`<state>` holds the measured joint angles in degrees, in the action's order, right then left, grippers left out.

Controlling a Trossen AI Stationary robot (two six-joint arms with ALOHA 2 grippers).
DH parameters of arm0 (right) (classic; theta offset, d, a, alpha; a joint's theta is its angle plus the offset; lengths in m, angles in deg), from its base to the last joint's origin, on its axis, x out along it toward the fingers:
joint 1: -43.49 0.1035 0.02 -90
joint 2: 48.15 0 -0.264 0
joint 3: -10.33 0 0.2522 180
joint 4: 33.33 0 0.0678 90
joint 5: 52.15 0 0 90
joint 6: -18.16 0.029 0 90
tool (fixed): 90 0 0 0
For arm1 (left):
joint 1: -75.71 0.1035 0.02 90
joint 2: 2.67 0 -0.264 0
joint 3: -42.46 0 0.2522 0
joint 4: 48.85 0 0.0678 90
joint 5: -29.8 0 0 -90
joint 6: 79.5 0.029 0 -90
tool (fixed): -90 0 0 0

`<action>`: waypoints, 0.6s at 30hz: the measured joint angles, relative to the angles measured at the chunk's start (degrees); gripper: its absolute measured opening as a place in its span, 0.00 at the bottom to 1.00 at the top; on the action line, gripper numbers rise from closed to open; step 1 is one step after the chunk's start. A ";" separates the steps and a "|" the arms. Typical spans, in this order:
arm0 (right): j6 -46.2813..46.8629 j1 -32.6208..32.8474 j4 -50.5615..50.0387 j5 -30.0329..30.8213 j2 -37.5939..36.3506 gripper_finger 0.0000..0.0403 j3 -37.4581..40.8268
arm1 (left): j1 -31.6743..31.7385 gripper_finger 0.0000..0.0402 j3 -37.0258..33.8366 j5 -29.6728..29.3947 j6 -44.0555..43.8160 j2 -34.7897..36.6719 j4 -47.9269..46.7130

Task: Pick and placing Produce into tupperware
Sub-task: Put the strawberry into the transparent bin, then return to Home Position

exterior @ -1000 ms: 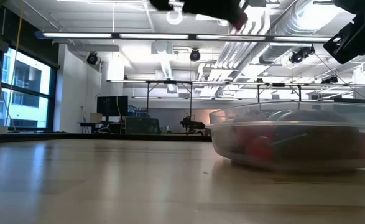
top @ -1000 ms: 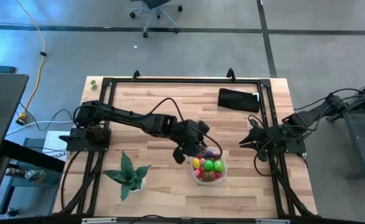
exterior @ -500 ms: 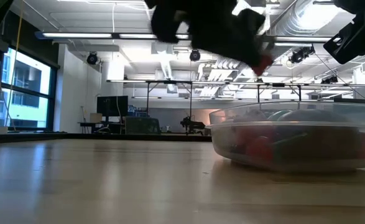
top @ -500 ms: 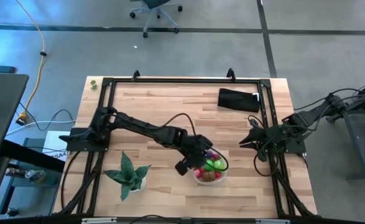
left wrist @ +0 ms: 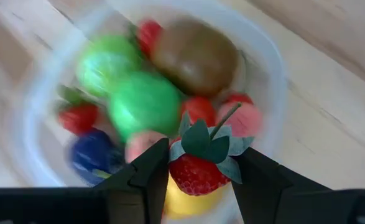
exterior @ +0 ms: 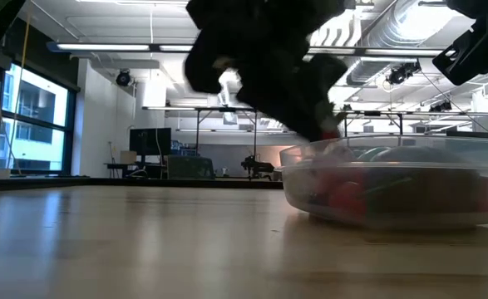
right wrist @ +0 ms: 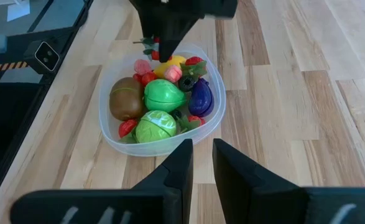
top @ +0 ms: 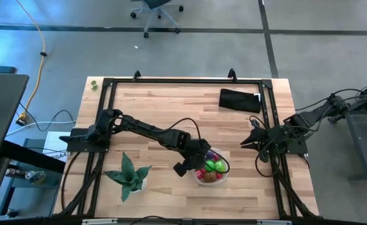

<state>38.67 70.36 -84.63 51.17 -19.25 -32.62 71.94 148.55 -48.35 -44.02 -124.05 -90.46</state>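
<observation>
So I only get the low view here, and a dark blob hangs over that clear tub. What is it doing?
Observer: That is the left gripper, shut on a red strawberry with green leaves.
Operator: Is it over the tub?
Observer: Yes, the high view puts it above the near-left rim of the tupperware.
Operator: What is already inside?
Observer: The right wrist view shows a brown kiwi, a green cabbage and a purple eggplant, among others.
Operator: And the other arm?
Observer: The right gripper waits at the table's right side, fingers nearly shut.
</observation>
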 joint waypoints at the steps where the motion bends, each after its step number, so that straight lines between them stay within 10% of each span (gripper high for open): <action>1: -0.02 0.00 -0.02 0.04 -0.02 0.13 0.00 | 0.00 0.36 -0.13 0.30 0.00 -0.16 -0.60; 18: 0.00 0.00 0.02 -0.04 0.00 0.13 0.00 | 0.00 0.51 -0.04 -0.56 -0.21 -0.07 0.32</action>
<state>38.67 70.36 -84.60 51.13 -19.25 -32.62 71.94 148.51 -48.91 -44.23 -124.12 -90.14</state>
